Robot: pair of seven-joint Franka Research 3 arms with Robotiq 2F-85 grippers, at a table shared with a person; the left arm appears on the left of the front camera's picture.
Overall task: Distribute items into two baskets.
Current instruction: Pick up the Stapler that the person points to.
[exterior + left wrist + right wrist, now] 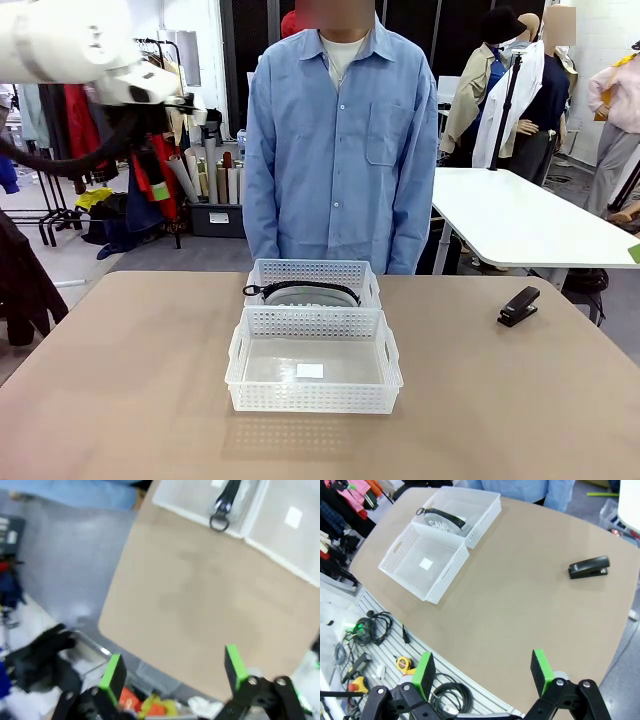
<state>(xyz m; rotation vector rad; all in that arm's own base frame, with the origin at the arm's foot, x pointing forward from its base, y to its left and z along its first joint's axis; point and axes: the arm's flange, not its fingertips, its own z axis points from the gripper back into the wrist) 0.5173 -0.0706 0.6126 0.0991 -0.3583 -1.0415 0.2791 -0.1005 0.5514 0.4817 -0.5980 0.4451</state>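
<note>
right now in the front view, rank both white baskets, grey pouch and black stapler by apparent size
1. near white perforated plastic basket: largest, but closer, may equal the next
2. far white perforated plastic basket
3. soft grey pouch with black strap, partly hidden
4. small black stapler

front camera faces across the table (120,380); both wrists overlook the baskets (451,577)

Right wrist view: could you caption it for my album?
Open right tool above the table: grey CAMPUS pouch in one white basket, black stapler lying apart.
</note>
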